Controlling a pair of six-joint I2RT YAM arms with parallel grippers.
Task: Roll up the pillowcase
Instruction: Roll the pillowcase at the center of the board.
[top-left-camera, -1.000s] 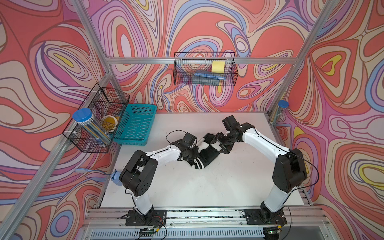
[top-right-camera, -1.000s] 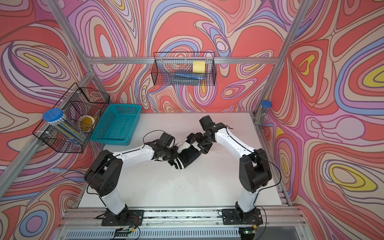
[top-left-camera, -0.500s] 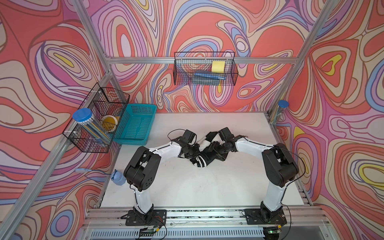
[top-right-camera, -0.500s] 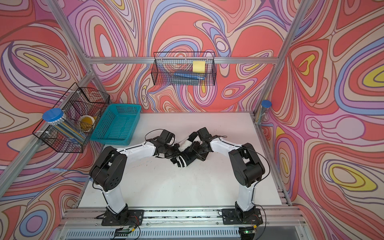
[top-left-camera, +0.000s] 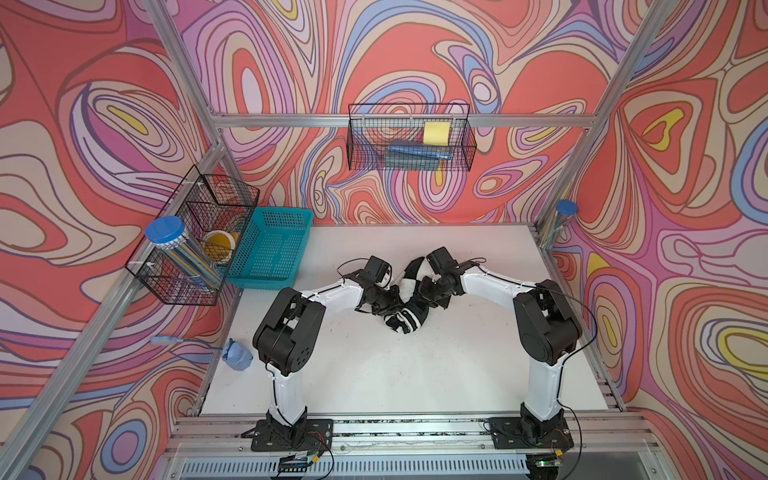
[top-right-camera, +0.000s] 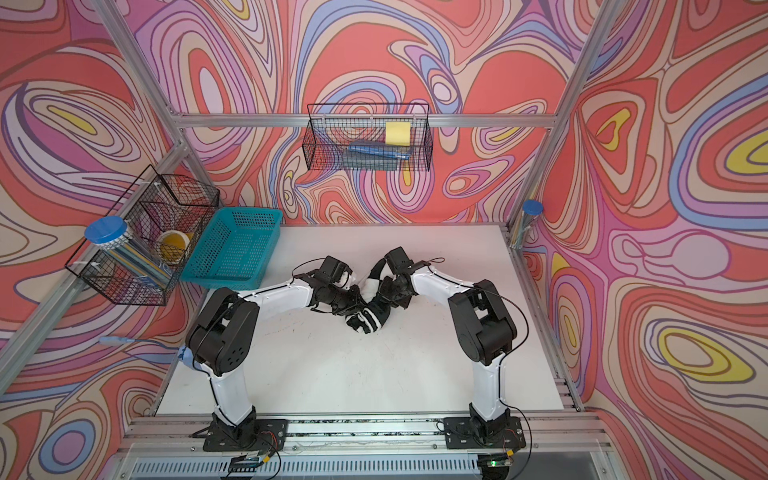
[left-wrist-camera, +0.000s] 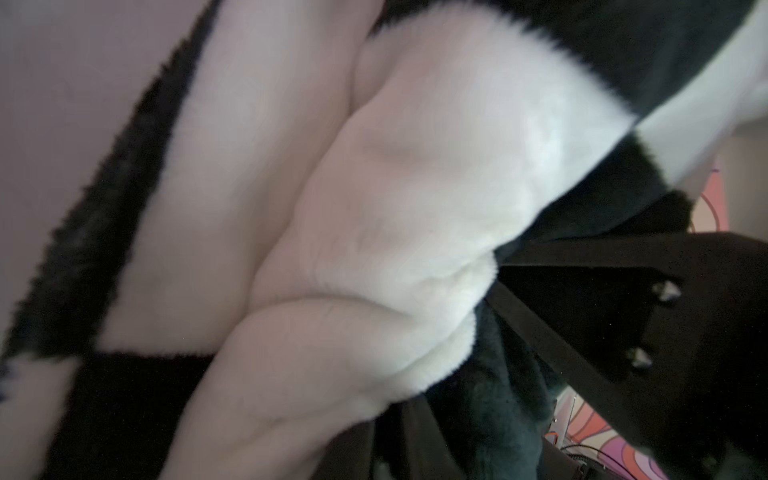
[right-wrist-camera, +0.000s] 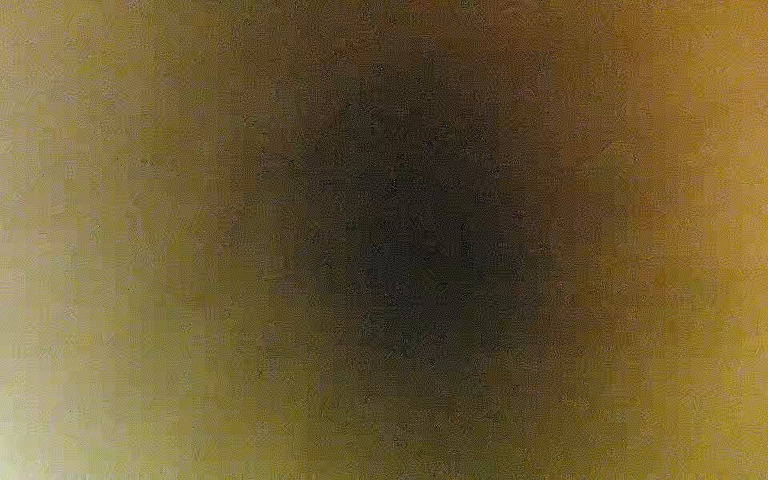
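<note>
In both top views the pillowcase (top-left-camera: 406, 311) (top-right-camera: 368, 319) lies bunched into a thick black-and-white bundle near the middle of the table (top-left-camera: 374, 374), well apart from the basket (top-left-camera: 270, 249) at the far left corner. My left gripper (top-left-camera: 390, 300) (top-right-camera: 354, 300) and right gripper (top-left-camera: 424, 290) (top-right-camera: 385, 291) come at it from opposite sides, both pushed into the plush. The fabric swallows my fingertips, so from above I cannot tell whether either pair is apart, together or clamped on the cloth.

From the left wrist, soft white folds edged with black fill almost the whole frame. One of my dark fingers (left-wrist-camera: 602, 307) lies against the bundle where white meets black. Its partner is hidden, so I cannot tell the gap here either.

The right wrist shows only a yellow-brown blur, darker at the centre. Nothing of my right fingers can be made out.
</note>
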